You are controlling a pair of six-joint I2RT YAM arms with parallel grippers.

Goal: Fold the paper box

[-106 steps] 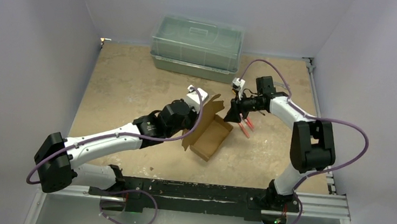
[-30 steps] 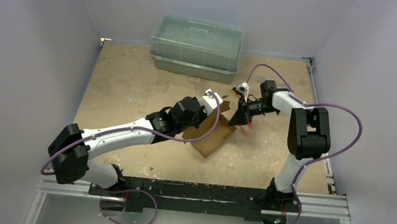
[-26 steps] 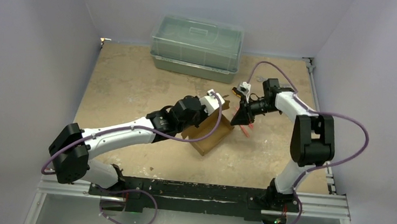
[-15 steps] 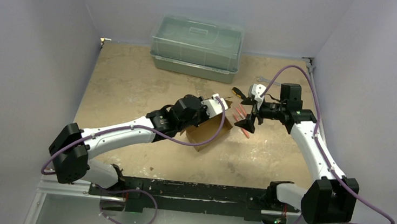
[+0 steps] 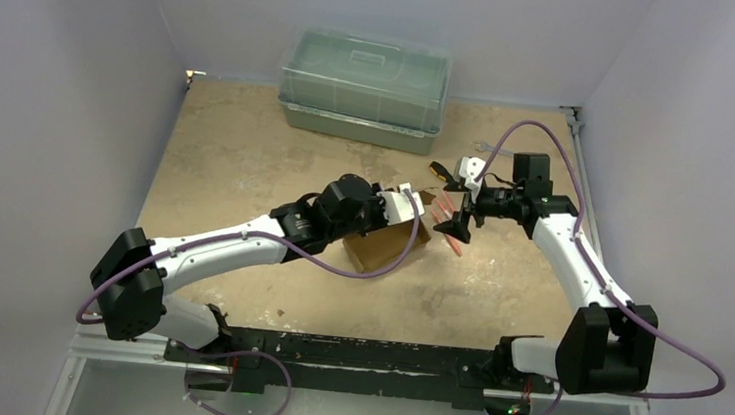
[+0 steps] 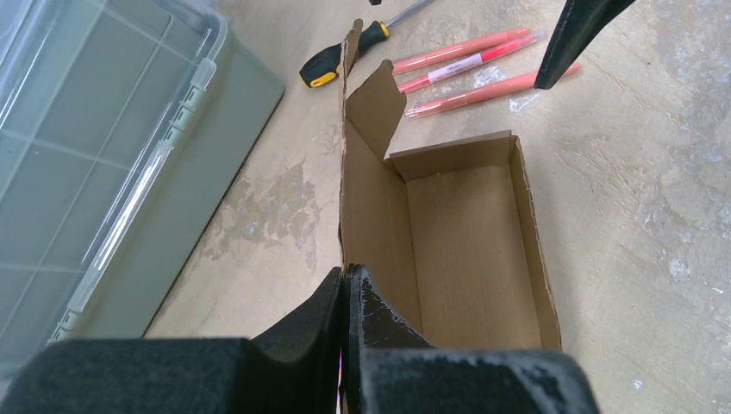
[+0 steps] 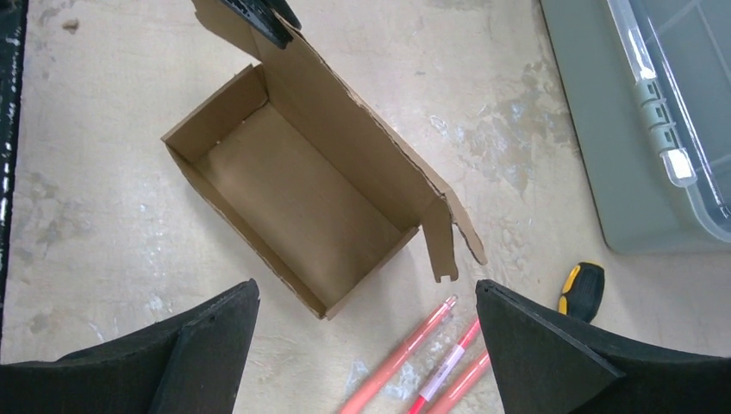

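The paper box (image 5: 380, 252) is a brown open carton lying on the table, with its lid wall standing up. My left gripper (image 6: 346, 280) is shut on the near end of that tall side wall (image 6: 366, 216); from above it (image 5: 409, 203) sits over the box's far side. The box's inside (image 7: 293, 194) is empty, and a notched tab (image 7: 440, 246) hangs at its far right corner. My right gripper (image 7: 366, 289) is open wide, hovering just beyond the box's end with nothing between its fingers; from above it (image 5: 455, 220) is to the right of the box.
Three pink pens (image 7: 431, 362) lie under my right gripper, next to a black-and-yellow screwdriver (image 7: 582, 289). A large translucent green-grey lidded container (image 5: 364, 87) stands at the back. White walls close in the table on three sides.
My right gripper has gone from half open to wide open and pulled back right from the box. The left gripper, still shut on the wall, has turned the box slightly.
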